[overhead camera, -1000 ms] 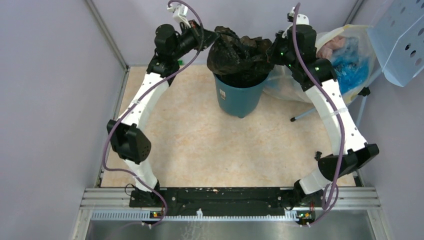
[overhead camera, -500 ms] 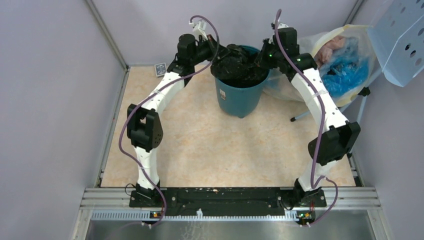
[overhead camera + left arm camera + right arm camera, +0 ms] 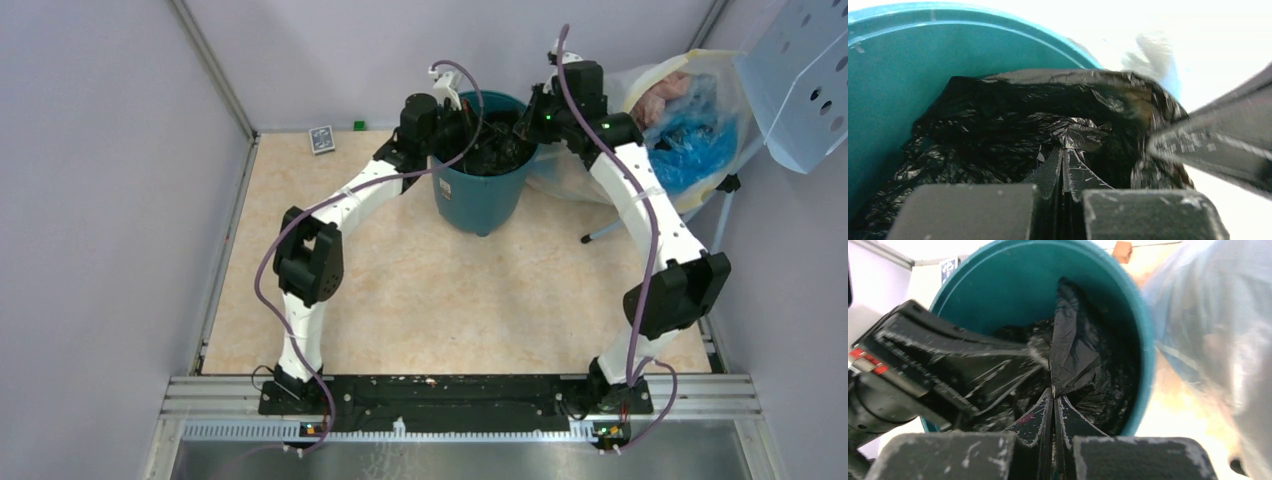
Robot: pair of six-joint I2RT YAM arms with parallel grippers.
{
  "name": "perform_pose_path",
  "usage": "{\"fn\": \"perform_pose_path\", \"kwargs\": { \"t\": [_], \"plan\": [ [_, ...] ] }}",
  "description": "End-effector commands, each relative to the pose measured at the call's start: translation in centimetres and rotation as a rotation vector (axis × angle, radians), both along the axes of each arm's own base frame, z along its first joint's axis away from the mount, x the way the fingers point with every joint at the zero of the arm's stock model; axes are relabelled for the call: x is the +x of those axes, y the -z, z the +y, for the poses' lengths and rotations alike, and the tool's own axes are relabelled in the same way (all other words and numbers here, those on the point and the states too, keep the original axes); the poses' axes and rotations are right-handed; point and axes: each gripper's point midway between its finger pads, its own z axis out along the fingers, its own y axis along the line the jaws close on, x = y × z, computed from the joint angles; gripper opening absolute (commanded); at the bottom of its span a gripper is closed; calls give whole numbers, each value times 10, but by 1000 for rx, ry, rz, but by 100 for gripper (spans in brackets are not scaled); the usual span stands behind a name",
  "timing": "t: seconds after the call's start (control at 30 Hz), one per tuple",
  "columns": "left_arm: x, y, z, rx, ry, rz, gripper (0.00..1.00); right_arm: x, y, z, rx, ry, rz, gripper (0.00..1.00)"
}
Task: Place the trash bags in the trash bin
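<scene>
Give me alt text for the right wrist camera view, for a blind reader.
The right gripper, shut on the black trash bag, holds it inside the teal trash bin. The left gripper reaches in alongside; a translucent sack lies outside.

Lab test cell: grey partition walls (image 3: 90, 200), aluminium mounting rail (image 3: 205, 395).
</scene>
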Motion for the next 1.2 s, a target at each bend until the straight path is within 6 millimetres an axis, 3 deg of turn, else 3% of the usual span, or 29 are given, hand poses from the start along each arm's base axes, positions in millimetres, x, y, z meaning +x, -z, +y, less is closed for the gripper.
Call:
{"fn": "perform_pose_path", "kwargs": {
  "t": [0.0,0.17,0.23,0.3,0.57,0.8,1.07,1.17],
  "plan": [
    [25,-1,7,77,-90,-102,0,2,25,31,-69,-52,26,0],
    [34,26,10,173,-123,-104,0,13,56,27,-124,-5,90,0],
    [33,25,13,186,-125,-109,0,13,61,27,-135,-9,104,0],
    [31,8,18,183,-140,-140,0,12,49,24,-142,1,77,0],
    [12,-94,60,103,-195,-243,0,-10,-21,1,-138,48,-53,0],
    [-18,-124,98,71,-219,-254,0,-37,-37,-10,-108,52,-79,0],
    [-53,-115,151,76,-250,-201,0,-75,-22,-29,-90,68,-70,0],
    [-66,-92,167,89,-267,-154,0,-86,-7,-33,-100,64,-49,0]
  ]
}}
